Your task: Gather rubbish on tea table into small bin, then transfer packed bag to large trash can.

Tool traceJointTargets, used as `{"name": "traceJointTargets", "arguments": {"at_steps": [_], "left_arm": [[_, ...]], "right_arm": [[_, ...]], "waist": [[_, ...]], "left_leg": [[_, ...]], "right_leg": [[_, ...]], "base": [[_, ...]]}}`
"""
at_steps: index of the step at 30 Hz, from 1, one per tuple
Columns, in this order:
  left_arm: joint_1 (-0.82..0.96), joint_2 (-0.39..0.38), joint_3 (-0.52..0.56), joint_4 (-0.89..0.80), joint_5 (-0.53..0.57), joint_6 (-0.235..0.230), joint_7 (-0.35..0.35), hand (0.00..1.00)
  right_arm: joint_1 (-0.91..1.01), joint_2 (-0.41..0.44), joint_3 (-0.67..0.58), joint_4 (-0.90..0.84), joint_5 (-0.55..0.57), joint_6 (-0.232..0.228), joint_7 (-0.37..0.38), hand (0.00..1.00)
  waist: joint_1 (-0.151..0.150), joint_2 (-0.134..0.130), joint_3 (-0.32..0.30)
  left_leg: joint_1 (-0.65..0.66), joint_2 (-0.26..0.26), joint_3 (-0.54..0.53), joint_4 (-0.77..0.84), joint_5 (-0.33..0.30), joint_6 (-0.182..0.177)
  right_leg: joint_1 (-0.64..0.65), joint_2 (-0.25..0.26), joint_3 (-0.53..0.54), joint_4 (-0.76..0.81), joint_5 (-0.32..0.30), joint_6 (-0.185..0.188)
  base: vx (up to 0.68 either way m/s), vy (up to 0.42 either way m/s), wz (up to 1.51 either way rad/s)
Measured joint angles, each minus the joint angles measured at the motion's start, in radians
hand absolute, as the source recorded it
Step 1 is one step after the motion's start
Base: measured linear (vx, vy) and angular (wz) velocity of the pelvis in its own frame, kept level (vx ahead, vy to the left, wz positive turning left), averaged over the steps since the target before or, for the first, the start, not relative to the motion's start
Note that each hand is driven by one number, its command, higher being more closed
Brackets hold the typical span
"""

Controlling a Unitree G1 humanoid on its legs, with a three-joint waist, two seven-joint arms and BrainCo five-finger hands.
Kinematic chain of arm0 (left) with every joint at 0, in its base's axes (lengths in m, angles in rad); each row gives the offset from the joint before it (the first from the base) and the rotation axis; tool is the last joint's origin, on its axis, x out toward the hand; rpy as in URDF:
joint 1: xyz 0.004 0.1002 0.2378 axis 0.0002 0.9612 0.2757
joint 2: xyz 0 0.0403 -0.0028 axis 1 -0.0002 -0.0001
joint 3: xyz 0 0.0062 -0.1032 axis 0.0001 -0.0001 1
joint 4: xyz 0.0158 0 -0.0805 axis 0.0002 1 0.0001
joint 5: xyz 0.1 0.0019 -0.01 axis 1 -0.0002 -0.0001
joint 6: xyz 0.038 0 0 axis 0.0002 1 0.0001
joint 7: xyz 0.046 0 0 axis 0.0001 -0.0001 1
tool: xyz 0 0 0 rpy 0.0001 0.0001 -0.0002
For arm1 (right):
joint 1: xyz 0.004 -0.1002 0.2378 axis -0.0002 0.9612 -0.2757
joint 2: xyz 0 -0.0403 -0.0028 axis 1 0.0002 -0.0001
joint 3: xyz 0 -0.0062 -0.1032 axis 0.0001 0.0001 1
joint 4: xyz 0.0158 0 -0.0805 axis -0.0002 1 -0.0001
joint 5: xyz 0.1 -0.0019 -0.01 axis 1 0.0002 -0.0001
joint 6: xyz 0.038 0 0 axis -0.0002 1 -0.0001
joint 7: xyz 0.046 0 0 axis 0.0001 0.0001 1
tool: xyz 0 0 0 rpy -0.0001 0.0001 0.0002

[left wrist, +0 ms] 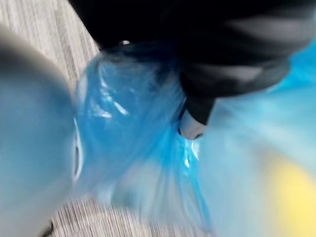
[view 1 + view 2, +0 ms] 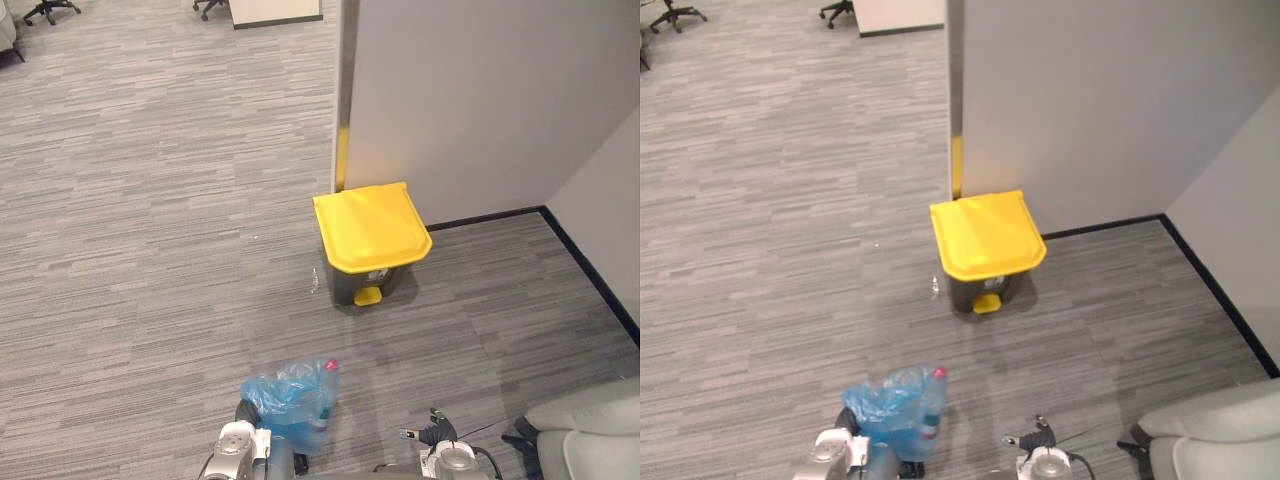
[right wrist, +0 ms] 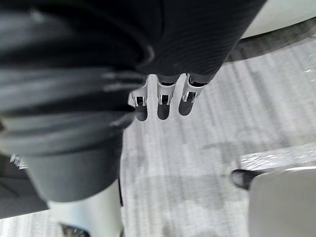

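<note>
A packed blue plastic bag [image 2: 288, 403] hangs low in front of me over the carpet, with a pink-capped bottle [image 2: 329, 368] sticking up at its right side. My left hand [image 1: 193, 118] is shut on the bag's gathered top, and blue film bunches round its fingers. The large trash can [image 2: 371, 233] stands ahead and slightly right against the wall corner. It has a dark body, a yellow foot pedal [image 2: 367, 296] and a yellow lid that is closed. My right hand [image 3: 163, 104] hangs at my right side over the floor, fingers relaxed and holding nothing.
A grey partition wall [image 2: 480, 100] rises behind the can, with a yellow strip on its corner edge. A pale seat [image 2: 585, 435] sits at the lower right. Office chair bases [image 2: 48, 10] stand far off at the upper left. A small scrap [image 2: 313, 283] lies left of the can.
</note>
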Motion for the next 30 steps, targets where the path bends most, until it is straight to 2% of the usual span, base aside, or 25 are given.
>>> {"name": "traceJointTargets", "arguments": {"at_steps": [1, 2, 3, 4, 5, 7, 8, 9, 10, 12, 13, 14, 15, 16, 17, 18, 19, 20, 22, 23, 24, 26, 30], "left_arm": [[0.001, 0.006, -0.004, 0.004, 0.0, 0.002, 0.0, 1.0], [-0.006, 0.025, -0.027, 0.006, 0.0, 0.012, 0.003, 1.0], [-0.006, 0.045, -0.039, 0.005, 0.0, 0.012, 0.006, 1.0], [-0.006, 0.052, -0.038, 0.005, 0.0, 0.012, 0.008, 1.0], [-0.012, 0.066, -0.037, 0.005, -0.001, 0.012, 0.01, 1.0], [-0.026, 0.074, -0.031, 0.005, 0.0, 0.012, 0.013, 1.0], [-0.029, 0.08, -0.031, 0.004, 0.0, 0.011, 0.015, 1.0], [-0.026, 0.088, -0.03, 0.007, 0.0, 0.011, 0.016, 1.0], [-0.026, 0.071, -0.033, 0.022, 0.002, 0.013, 0.018, 1.0], [-0.022, 0.062, -0.03, 0.029, 0.01, 0.012, 0.015, 1.0], [-0.022, 0.058, -0.028, 0.029, 0.018, 0.012, 0.014, 1.0], [-0.028, 0.053, -0.024, 0.028, 0.018, 0.012, 0.012, 1.0], [-0.035, 0.035, 0.007, 0.026, 0.018, 0.012, 0.01, 1.0], [-0.032, 0.013, 0.03, 0.017, 0.018, 0.011, 0.008, 1.0], [-0.026, 0.003, 0.036, 0.009, 0.018, 0.011, 0.008, 1.0], [-0.014, -0.016, 0.04, -0.011, 0.018, 0.011, 0.007, 1.0], [-0.007, -0.031, 0.04, -0.019, 0.017, 0.011, 0.005, 1.0], [-0.004, -0.035, 0.04, -0.021, 0.017, 0.011, 0.004, 1.0], [-0.001, -0.038, 0.039, -0.019, 0.017, 0.013, 0.001, 1.0], [-0.001, -0.04, 0.039, -0.018, 0.017, 0.012, 0.002, 1.0], [-0.001, -0.032, 0.039, -0.006, 0.017, 0.013, 0.002, 1.0], [-0.002, -0.008, 0.033, 0.001, 0.018, 0.012, 0.002, 1.0], [0.001, 0.011, 0.016, 0.032, 0.029, 0.013, 0.002, 1.0]], "right_arm": [[0.0, 0.004, 0.0, 0.0, 0.0, -0.001, 0.001, 0.0], [-0.005, 0.009, 0.001, 0.004, 0.0, 0.0, 0.001, 0.0], [-0.011, 0.004, 0.007, 0.004, 0.001, -0.004, 0.002, 0.0], [-0.017, 0.001, 0.014, 0.004, 0.001, -0.004, 0.002, 0.0], [-0.032, -0.002, 0.021, 0.003, 0.001, -0.006, 0.002, 0.0], [-0.044, -0.002, 0.022, 0.0, 0.0, -0.008, 0.002, 0.0], [-0.05, -0.001, 0.024, 0.0, 0.0, -0.01, 0.002, 0.0], [-0.048, -0.004, 0.033, 0.002, 0.001, -0.009, 0.002, 0.0], [-0.051, -0.026, 0.03, 0.001, 0.0, -0.01, 0.0, 0.0], [-0.053, -0.035, 0.017, 0.003, 0.0, -0.008, 0.0, 0.0], [-0.047, -0.035, -0.002, 0.01, 0.0, -0.004, -0.001, 0.0], [-0.041, -0.037, -0.005, 0.019, 0.0, -0.002, -0.002, 0.0], [-0.024, -0.04, -0.013, 0.02, 0.0, 0.001, -0.002, 0.0], [-0.012, -0.04, -0.009, 0.017, 0.001, 0.002, -0.003, 0.0], [-0.01, -0.039, -0.006, 0.014, 0.001, 0.002, -0.003, 0.0], [0.004, -0.035, -0.001, 0.009, 0.001, 0.002, -0.003, 0.0], [0.007, -0.025, -0.002, -0.012, 0.001, 0.002, -0.003, 0.0], [0.007, -0.022, -0.002, -0.02, 0.001, 0.002, -0.003, 0.0], [-0.003, -0.019, -0.008, -0.026, 0.002, 0.0, -0.003, 0.0], [0.001, -0.02, -0.012, -0.022, 0.002, -0.002, -0.002, 0.0], [0.005, -0.013, -0.026, -0.007, 0.002, 0.001, -0.003, 0.0], [0.025, -0.008, -0.037, 0.003, 0.006, 0.004, -0.002, 0.0], [0.02, -0.015, -0.036, 0.019, 0.003, 0.0, -0.001, 0.0]], "waist": [[0.0, 0.001, 0.001], [-0.011, -0.001, 0.005], [-0.021, 0.004, 0.008], [-0.027, 0.008, 0.011], [-0.033, 0.019, 0.017], [-0.038, 0.024, 0.022], [-0.039, 0.013, 0.023], [-0.041, -0.001, 0.027], [-0.053, 0.03, 0.031], [-0.045, 0.04, 0.03], [-0.053, 0.041, 0.031], [-0.055, 0.042, 0.032], [-0.054, 0.041, 0.033], [-0.047, 0.035, 0.036], [-0.041, 0.035, 0.036], [-0.035, 0.035, 0.036], [-0.03, 0.034, 0.035], [-0.029, 0.034, 0.035], [-0.025, 0.04, 0.031], [-0.025, 0.058, 0.024], [-0.023, 0.057, 0.019], [-0.029, 0.024, -0.002], [-0.032, 0.025, -0.014]], "left_leg": [[0.033, -0.001, 0.011, -0.014, -0.01, 0.005], [0.103, -0.008, 0.009, -0.042, -0.027, 0.018], [0.16, -0.008, 0.009, -0.075, -0.033, 0.016], [0.185, -0.006, 0.009, -0.093, -0.034, 0.016], [0.223, 0.006, 0.008, -0.126, -0.035, 0.014], [0.255, 0.024, 0.007, -0.153, -0.046, -0.005], [0.272, 0.026, 0.004, -0.158, -0.059, -0.026], [0.29, 0.012, -0.007, -0.167, -0.071, -0.049], [0.305, 0.036, -0.045, -0.178, -0.074, -0.057], [0.309, 0.058, -0.084, -0.177, -0.061, -0.079], [0.308, 0.069, -0.105, -0.151, -0.049, -0.099], [0.299, 0.078, -0.109, -0.118, -0.047, -0.102], [0.263, 0.097, -0.117, 0.002, -0.046, -0.108], [0.2, 0.128, -0.115, 0.191, -0.04, -0.14], [0.178, 0.142, -0.107, 0.264, -0.049, -0.142], [0.129, 0.176, -0.074, 0.385, -0.076, -0.127], [0.08, 0.199, -0.039, 0.408, -0.097, -0.107], [0.066, 0.201, -0.035, 0.395, -0.103, -0.103], [0.027, 0.187, -0.02, 0.217, -0.089, -0.091], [0.027, 0.173, -0.026, 0.045, 0.029, -0.088], [0.036, 0.156, -0.038, -0.007, 0.048, -0.103], [0.086, 0.091, -0.042, -0.128, 0.092, -0.085], [0.139, 0.047, -0.007, -0.237, 0.126, -0.067]], "right_leg": [[-0.05, -0.004, 0.017, 0.136, 0.011, 0.023], [-0.16, -0.011, 0.022, 0.401, -0.005, 0.037], [-0.219, -0.007, -0.008, 0.477, -0.039, -0.014], [-0.241, -0.005, -0.034, 0.48, -0.05, -0.033], [-0.287, 0.014, -0.079, 0.435, -0.062, -0.056], [-0.343, 0.044, -0.131, 0.288, -0.046, -0.067], [-0.367, 0.058, -0.144, 0.143, 0.011, -0.068], [-0.35, 0.064, -0.135, 0.036, 0.157, -0.094], [-0.32, 0.093, -0.148, 0.02, 0.164, -0.131], [-0.318, 0.11, -0.163, 0.041, 0.125, -0.146], [-0.301, 0.111, -0.182, 0.039, 0.108, -0.157], [-0.279, 0.113, -0.194, 0.025, 0.104, -0.161], [-0.22, 0.116, -0.211, -0.019, 0.102, -0.164], [-0.145, 0.116, -0.22, -0.072, 0.102, -0.165], [-0.118, 0.117, -0.222, -0.089, 0.1, -0.168], [-0.068, 0.121, -0.223, -0.122, 0.097, -0.173], [-0.036, 0.121, -0.22, -0.146, 0.097, -0.172], [-0.031, 0.12, -0.219, -0.151, 0.098, -0.171], [-0.027, 0.111, -0.203, -0.151, 0.097, -0.148], [-0.028, 0.12, -0.196, -0.148, 0.09, -0.121], [-0.028, 0.124, -0.178, -0.149, 0.084, -0.103], [-0.017, 0.079, -0.156, -0.203, 0.097, -0.069], [-0.011, 0.056, -0.127, -0.24, 0.115, -0.047]], "base": [[0.47, 0.162, -0.18], [0.48, 0.087, -0.03], [0.47, 0.049, 0.05], [0.39, -0.045, -0.03], [0.36, -0.09, 0.0], [0.27, -0.097, 0.03], [0.26, -0.135, 0.13], [0.43, -0.192, 0.2], [0.38, -0.158, 0.12], [0.42, -0.209, 0.01], [0.33, -0.191, 0.23], [0.32, -0.159, 0.49], [0.3, -0.109, 0.46], [0.35, -0.107, 0.34], [0.25, -0.005, 0.11], [0.2, 0.049, -0.08], [0.19, 0.065, -0.09], [0.15, 0.094, -0.18], [0.13, 0.125, -0.17], [0.15, 0.16, -0.12], [0.18, 0.178, 0.05], [0.13, 0.145, 0.11], [0.08, 0.106, -0.18]]}}
